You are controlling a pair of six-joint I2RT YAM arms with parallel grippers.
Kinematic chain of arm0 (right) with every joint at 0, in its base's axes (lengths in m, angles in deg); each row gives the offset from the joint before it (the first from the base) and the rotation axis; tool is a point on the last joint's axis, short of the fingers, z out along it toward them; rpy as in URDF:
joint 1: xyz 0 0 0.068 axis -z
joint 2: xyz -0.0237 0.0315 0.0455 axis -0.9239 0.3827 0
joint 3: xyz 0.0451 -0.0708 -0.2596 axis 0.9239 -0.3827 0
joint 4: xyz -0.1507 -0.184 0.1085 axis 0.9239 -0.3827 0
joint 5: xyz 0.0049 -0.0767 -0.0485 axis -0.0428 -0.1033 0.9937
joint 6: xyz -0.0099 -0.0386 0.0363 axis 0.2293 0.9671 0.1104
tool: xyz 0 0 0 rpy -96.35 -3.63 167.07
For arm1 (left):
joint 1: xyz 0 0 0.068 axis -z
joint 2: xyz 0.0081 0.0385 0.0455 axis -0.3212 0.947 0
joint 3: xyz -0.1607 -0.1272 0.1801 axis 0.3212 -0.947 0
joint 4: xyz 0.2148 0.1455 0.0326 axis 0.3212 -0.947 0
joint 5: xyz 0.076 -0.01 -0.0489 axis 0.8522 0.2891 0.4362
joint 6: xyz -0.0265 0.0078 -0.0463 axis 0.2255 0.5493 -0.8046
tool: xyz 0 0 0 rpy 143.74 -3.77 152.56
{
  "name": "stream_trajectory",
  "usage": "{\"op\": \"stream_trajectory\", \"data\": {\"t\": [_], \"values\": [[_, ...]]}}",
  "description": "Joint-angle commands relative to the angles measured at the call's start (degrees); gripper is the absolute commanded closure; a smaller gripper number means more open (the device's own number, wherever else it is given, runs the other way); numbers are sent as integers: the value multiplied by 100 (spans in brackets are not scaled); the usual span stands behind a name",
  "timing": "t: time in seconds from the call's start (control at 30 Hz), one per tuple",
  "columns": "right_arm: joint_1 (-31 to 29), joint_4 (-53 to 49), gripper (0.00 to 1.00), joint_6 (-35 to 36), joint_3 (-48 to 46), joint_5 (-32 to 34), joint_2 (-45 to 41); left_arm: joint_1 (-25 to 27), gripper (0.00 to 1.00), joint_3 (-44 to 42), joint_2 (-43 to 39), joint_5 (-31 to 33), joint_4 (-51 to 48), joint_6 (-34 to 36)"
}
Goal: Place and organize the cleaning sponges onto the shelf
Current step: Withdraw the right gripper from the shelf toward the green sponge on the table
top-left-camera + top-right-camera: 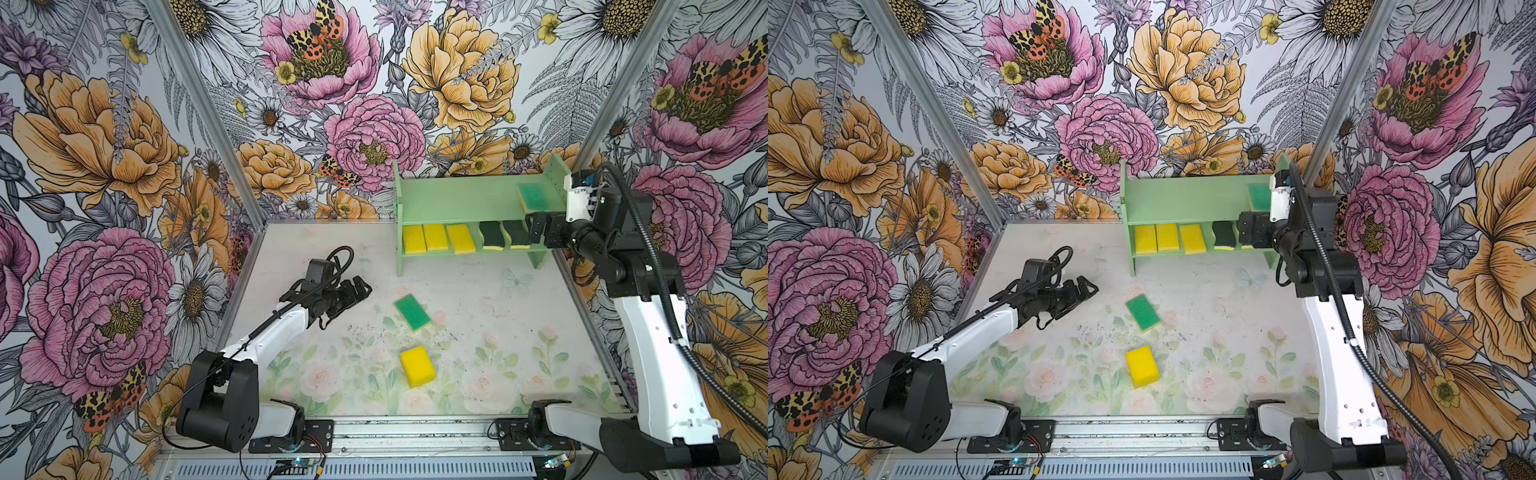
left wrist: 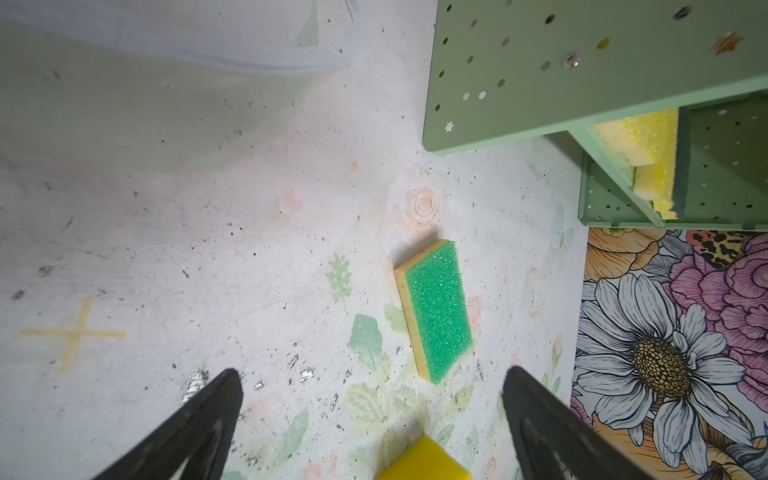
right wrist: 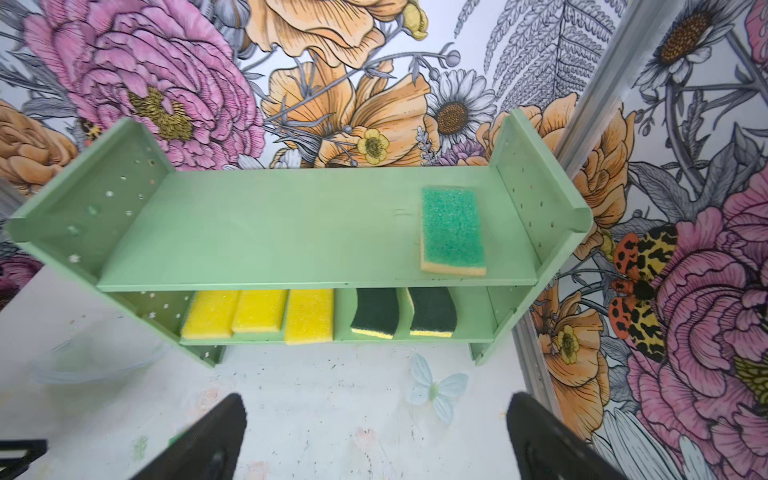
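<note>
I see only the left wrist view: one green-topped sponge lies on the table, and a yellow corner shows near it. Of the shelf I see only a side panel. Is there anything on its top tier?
Observer: Yes. One teal-topped sponge lies flat on the top tier of the shelf, at the right-hand end in both top views.
Operator: And how is the lower tier filled?
Observer: Three plain yellow sponges lie side by side, and two dark-green-topped sponges sit to their right.
Operator: Where is the right gripper now?
Observer: The right gripper is in front of the shelf's right end, open and holding nothing.
</note>
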State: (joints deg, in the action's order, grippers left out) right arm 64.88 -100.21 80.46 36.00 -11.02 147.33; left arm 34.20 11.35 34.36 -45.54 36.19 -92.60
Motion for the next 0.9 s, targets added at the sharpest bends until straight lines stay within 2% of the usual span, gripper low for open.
{"op": "stream_trajectory", "data": {"t": [0.0, 0.23, 0.47, 0.67, 0.87], "values": [[-250, -603, 0, -398, -191, 38, -228, -43, 1, 193, 108, -124, 104, 57], [-1126, -1171, 0, -467, -1044, -25, -334, -35, 1, 265, 202, -176, 104, 66], [-2195, -1091, 0, -833, -1704, 459, 352, -15, 1, 195, 215, -136, 109, 49], [-3295, 49, 0, -994, -2481, 500, 1061, -32, 1, 122, 215, -119, 111, 63], [-3585, 919, 0, -1227, -2940, 150, 1698, -52, 1, 51, 206, -146, 109, 80]]}}
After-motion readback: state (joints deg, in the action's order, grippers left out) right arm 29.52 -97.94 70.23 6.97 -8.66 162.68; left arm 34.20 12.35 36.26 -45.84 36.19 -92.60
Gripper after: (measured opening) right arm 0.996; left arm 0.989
